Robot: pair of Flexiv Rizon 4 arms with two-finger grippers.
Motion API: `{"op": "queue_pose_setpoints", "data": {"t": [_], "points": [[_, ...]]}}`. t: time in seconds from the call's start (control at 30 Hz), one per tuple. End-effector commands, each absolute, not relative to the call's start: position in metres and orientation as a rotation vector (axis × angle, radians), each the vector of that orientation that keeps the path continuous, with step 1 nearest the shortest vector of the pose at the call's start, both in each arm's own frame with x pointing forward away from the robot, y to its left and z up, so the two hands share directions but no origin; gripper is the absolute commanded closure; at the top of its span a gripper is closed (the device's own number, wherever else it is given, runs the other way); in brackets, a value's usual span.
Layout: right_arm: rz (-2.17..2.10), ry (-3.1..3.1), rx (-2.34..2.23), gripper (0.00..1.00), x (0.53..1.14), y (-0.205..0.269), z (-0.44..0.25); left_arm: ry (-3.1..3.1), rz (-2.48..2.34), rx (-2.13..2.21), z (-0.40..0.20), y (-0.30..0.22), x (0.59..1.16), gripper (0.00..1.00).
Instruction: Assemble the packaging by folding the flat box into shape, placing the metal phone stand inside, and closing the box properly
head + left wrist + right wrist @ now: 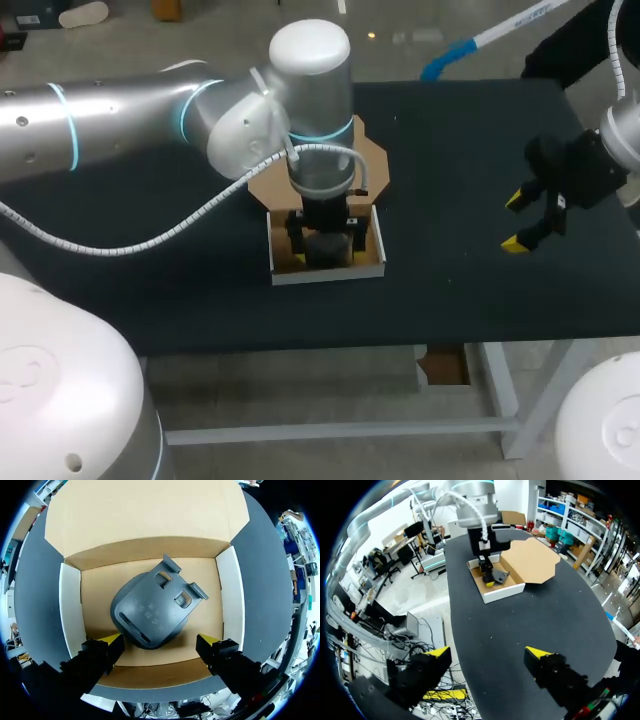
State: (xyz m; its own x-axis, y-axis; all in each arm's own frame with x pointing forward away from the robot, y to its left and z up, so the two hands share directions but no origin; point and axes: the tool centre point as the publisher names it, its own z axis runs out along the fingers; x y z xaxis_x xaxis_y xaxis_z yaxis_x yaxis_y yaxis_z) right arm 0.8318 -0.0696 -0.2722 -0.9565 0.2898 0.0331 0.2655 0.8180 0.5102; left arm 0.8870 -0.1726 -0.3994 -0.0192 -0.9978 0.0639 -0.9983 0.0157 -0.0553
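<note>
Since the phone stand lies inside the box, my left gripper hangs over it, spread and holding nothing; right gripper, also spread, sits well off the box, likely kept free for lid-closing.

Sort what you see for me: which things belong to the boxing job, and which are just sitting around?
Part of the job:
- box, folded up, lid open
- phone stand, lying inside the box
- left gripper, open, over the stand

Not in play:
- right gripper, open, away from the box
- black table under it all
</note>
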Motion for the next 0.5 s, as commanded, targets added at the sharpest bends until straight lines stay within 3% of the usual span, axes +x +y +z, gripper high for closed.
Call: {"op": "queue_pose_setpoints", "data": {"t": [0.03,0.5], "points": [[0.825,2.953,0.447,0.00,0.832,-0.071,-0.271,-2.238,0.131,2.204,-0.399,-0.173,0.879,0.00],[0.825,2.953,0.447,0.00,0.832,-0.071,-0.271,-2.265,0.052,2.207,-0.401,-0.181,0.865,0.00]]}}
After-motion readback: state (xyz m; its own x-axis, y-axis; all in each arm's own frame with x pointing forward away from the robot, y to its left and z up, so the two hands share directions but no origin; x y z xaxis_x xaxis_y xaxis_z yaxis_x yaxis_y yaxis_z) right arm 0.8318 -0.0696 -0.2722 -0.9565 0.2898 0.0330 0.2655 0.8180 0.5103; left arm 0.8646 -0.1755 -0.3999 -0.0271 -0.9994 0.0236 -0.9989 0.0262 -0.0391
